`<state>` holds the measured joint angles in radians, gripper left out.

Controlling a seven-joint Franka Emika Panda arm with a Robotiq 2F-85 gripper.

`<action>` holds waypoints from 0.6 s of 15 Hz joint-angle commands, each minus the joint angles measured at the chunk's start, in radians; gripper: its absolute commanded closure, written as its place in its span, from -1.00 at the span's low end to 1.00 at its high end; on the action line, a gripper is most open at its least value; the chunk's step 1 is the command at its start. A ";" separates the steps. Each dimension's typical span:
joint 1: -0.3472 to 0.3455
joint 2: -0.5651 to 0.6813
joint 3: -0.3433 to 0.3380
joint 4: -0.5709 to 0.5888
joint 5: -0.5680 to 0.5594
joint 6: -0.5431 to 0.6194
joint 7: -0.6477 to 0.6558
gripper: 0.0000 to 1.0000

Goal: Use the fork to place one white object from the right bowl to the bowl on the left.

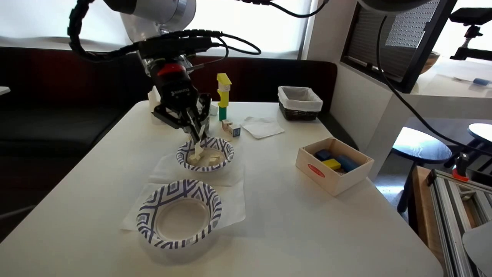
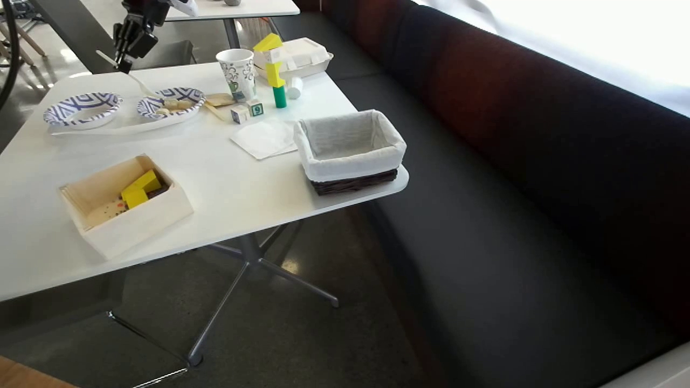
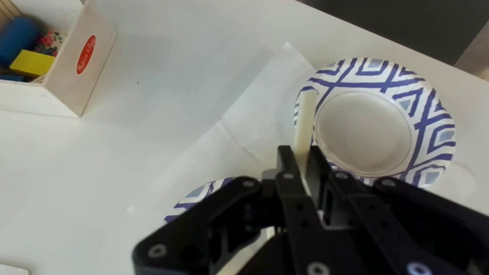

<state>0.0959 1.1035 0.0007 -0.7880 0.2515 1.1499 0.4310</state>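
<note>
A smooth, paper-looking filled bowl (image 1: 226, 149) rests on matt paper (image 1: 232, 179) over a smooth surface (image 1: 276, 173), near a matt end effector (image 3: 300, 152) and smooth, plastic-looking fork (image 3: 305, 120); well apart from the bowl stand a wooden box (image 1: 326, 181) and rough, cloth-lined woven basket (image 1: 299, 114).

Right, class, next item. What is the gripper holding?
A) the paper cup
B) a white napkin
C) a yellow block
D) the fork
D: the wrist view shows the fork clamped in the gripper, and in both exterior views it reaches down to the blue-patterned bowl with the pale chunks.
</note>
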 commanded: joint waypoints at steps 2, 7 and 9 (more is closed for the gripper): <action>0.004 0.003 -0.004 0.026 -0.015 0.000 -0.014 0.94; 0.002 0.027 -0.005 0.042 -0.016 -0.011 -0.020 0.94; 0.001 0.039 -0.006 0.048 -0.018 -0.016 -0.018 0.94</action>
<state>0.0956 1.1054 -0.0024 -0.7827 0.2491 1.1499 0.4264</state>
